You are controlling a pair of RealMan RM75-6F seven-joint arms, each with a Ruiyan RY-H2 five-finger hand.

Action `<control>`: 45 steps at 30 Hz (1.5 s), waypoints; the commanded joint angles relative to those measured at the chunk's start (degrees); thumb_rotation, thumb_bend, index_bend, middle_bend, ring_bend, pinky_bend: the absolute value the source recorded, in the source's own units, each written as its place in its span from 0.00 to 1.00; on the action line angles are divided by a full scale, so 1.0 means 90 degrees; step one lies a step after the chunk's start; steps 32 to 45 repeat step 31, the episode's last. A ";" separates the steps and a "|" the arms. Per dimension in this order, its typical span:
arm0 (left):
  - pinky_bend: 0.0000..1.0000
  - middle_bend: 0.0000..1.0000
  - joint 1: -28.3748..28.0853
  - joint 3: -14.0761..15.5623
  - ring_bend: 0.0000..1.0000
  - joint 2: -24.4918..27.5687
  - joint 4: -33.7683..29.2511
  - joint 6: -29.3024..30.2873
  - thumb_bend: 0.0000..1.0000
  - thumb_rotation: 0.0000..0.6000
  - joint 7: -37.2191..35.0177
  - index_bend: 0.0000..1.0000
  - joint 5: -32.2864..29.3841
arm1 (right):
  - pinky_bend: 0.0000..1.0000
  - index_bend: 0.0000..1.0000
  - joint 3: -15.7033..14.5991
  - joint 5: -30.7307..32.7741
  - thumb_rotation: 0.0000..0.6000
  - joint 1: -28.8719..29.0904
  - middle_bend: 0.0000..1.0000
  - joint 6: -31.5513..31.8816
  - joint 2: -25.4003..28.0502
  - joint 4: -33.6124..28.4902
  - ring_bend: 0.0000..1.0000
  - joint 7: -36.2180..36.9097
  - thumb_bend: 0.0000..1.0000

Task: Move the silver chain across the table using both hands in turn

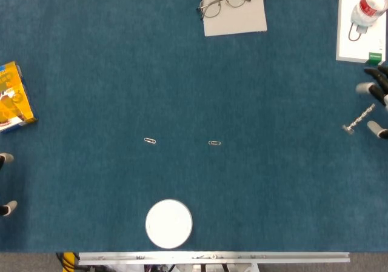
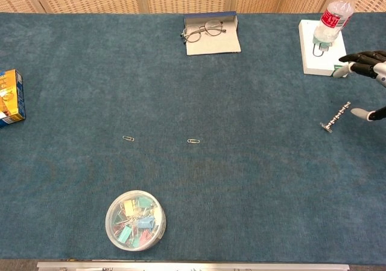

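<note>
Chain (image 2: 336, 115) — the silver one — lies in a short diagonal line on the blue table (image 2: 241, 90), below the white box (image 2: 322, 54) with the bottle (image 2: 333, 14); the right hand (image 2: 367, 84) beside it — fingers spread, gripping nothing.
</note>
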 commanded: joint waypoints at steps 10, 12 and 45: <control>0.00 0.00 -0.0013 -0.0299 0.00 -0.0113 0.0257 0.0381 0.10 1.00 -0.0657 0.28 0.0330 | 0.04 0.16 0.0125 0.0165 1.00 -0.0493 0.10 0.0692 0.0513 -0.0698 0.00 -0.0242 0.21; 0.01 0.00 -0.0025 -0.0355 0.00 -0.0127 0.0299 0.0434 0.10 1.00 -0.0779 0.28 0.0382 | 0.04 0.17 0.0133 0.0192 1.00 -0.0594 0.10 0.0825 0.0616 -0.0889 0.00 -0.0371 0.20; 0.01 0.00 -0.0236 -0.0735 0.00 0.0198 -0.0159 0.0802 0.10 1.00 -0.1001 0.28 0.0840 | 0.04 0.22 0.0219 0.0301 1.00 -0.1531 0.10 0.2008 0.1364 -0.2199 0.00 -0.1104 0.21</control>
